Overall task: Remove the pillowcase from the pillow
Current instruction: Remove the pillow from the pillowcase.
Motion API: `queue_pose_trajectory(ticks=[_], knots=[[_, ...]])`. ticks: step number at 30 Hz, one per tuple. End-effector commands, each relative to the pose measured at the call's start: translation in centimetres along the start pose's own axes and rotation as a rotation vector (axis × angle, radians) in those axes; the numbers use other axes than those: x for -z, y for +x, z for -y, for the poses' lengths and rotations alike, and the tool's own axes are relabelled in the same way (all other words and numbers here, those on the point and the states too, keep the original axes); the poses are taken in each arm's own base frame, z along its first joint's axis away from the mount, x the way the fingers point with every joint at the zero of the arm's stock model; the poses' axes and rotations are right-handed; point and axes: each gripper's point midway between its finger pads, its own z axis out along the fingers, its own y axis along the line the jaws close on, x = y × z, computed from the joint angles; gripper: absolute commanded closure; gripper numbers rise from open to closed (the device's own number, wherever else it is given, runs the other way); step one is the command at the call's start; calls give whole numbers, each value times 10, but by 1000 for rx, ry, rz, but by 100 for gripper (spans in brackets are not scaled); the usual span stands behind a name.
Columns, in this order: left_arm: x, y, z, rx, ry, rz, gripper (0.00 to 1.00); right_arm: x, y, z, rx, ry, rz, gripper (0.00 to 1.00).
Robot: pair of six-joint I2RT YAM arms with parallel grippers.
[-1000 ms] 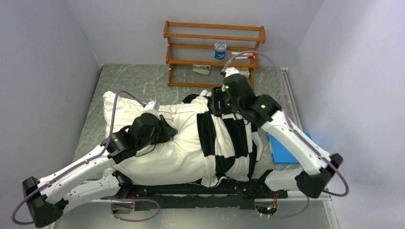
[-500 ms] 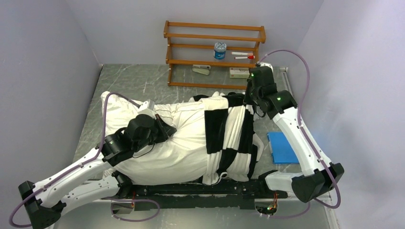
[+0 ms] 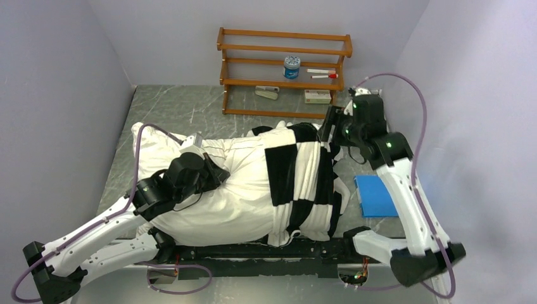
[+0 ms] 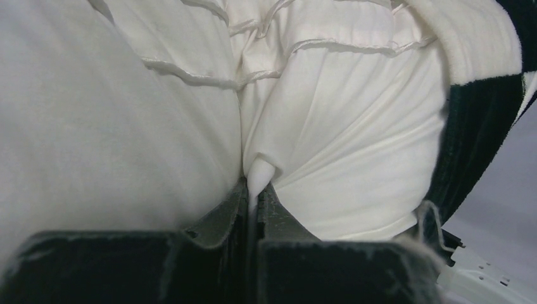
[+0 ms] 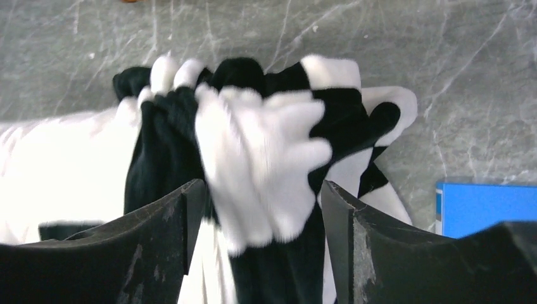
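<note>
1. Top view: the pillow [image 3: 215,202] is lying lengthwise across the desk [image 3: 183,104], and its left part is showing bare. The pillowcase [image 3: 304,183] is bunching around its right end, near a blue pad [image 3: 375,195]. The left end effector [image 3: 212,174] is pressing into the pillow's middle. The right end effector [image 3: 329,130] is hanging at the pillowcase's far right corner.
2. Left wrist view: the left end effector [image 4: 253,190] is clamping together on a small pleat of the pillow's [image 4: 342,164] white cloth. This shell looks thin and soft, so the pinch is probably serving as an anchor.
3. Right wrist view: the right end effector [image 5: 259,196] is standing with its jaws apart, with gathered pillowcase [image 5: 266,158] folds lying between them, unpinched. The cover looks plush, light and squashy. A thick gathered fold at this far edge is likely the best hold, since a thin one may be sliding free.
</note>
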Motion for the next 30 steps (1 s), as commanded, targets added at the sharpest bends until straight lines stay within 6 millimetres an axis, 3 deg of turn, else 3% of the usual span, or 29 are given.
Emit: queue_pose_trajectory(ticks=[1, 4, 7, 10, 12, 13, 16, 18, 21, 25, 28, 30], knots=[[13, 43, -77, -168, -280, -186, 95, 32, 48, -4, -32, -97, -86, 29], [11, 39, -74, -174, -286, -176, 95, 47, 96, -23, -102, -260, -189, 28], [8, 37, -68, -178, -269, -173, 95, 55, 127, -39, -197, -414, -193, 26], [4, 37, -62, -186, -250, -181, 95, 39, 154, -32, -258, -387, -238, 25], [4, 39, -61, -188, -251, -191, 95, 25, 161, -20, -273, -305, -261, 27], [3, 40, -61, -189, -255, -198, 95, 19, 159, -12, -280, -243, -256, 34], [4, 42, -65, -191, -266, -205, 95, 10, 142, 27, -309, 2, -159, 83], [7, 42, -69, -184, -281, -200, 95, 14, 115, 51, -291, 125, -17, 100], [9, 43, -78, -169, -299, -184, 95, 25, 80, 81, -275, 297, 139, 100], [13, 45, -87, -157, -318, -176, 95, 25, 46, 98, -229, 429, 197, 100], [16, 42, -91, -166, -341, -170, 95, 7, 36, 84, -209, 369, 167, 100], [18, 40, -93, -170, -356, -165, 95, -12, 43, 57, -175, 214, 98, 97]])
